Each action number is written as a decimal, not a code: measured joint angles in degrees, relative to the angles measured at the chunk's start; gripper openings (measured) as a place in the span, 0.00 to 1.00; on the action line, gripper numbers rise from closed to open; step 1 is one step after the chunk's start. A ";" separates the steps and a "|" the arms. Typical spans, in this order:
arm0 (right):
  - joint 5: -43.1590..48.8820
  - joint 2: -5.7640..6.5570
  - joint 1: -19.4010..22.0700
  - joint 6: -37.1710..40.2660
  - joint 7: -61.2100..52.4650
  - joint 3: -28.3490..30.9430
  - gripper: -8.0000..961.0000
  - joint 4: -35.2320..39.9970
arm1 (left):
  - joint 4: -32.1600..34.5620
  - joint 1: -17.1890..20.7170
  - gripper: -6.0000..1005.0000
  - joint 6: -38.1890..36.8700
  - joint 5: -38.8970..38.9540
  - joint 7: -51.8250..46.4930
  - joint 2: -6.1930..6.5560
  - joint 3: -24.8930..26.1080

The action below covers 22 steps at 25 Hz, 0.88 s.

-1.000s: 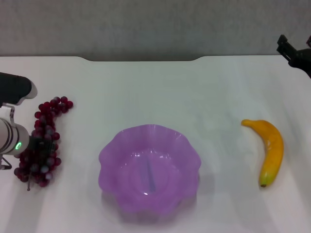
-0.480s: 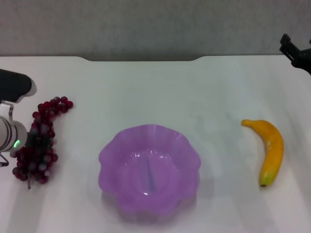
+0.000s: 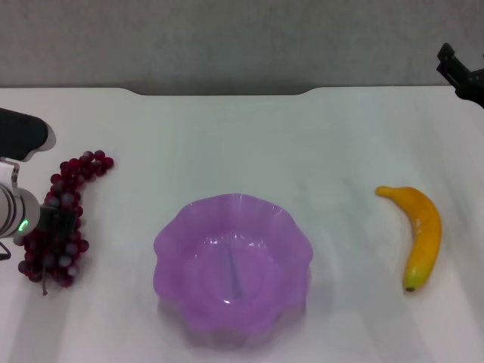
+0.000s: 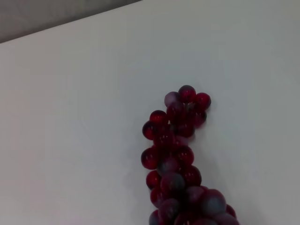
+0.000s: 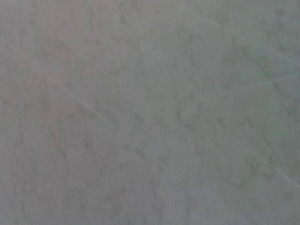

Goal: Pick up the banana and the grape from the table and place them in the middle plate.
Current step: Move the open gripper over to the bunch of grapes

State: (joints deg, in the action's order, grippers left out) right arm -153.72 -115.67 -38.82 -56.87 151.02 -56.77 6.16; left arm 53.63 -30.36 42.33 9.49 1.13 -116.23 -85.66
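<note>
The grape (image 3: 73,175) is a long dark red bunch lying on the white table (image 3: 227,144) at the far left; the left wrist view shows the grape (image 4: 176,140) from close above. My left gripper (image 3: 54,221) reaches in from the left edge and sits over the lower half of the bunch. The yellow-orange banana (image 3: 423,234) lies on the table at the right. Between them, near the front, stands the lilac middle plate (image 3: 170,234) with nothing in it. My right gripper (image 3: 458,72) hangs at the far right corner, well away from the banana.
The table's far edge has a notch, with a grey wall behind it. The right wrist view shows only a plain grey surface.
My left arm has shifted slightly to the left, and the lower part of the grape bunch has shifted left with it. The right gripper has drifted a little up and to the right.
</note>
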 joint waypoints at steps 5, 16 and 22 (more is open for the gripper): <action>-0.07 0.01 0.10 0.05 -0.02 0.01 0.93 -0.01 | -0.10 -0.03 0.31 -0.42 0.27 0.99 -0.03 -0.17; -0.02 0.10 0.06 0.25 -0.03 0.00 0.93 -0.01 | -0.11 -0.11 0.26 -1.04 -0.02 0.89 -0.04 -0.65; 0.00 0.10 0.06 0.19 -0.02 0.02 0.93 -0.01 | -0.11 -0.09 0.25 -1.11 -0.02 0.82 -0.04 -0.65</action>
State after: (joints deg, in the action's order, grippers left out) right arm -153.72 -115.57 -38.76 -56.69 151.00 -56.76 6.15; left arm 53.52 -30.45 41.21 9.47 1.96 -116.28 -86.31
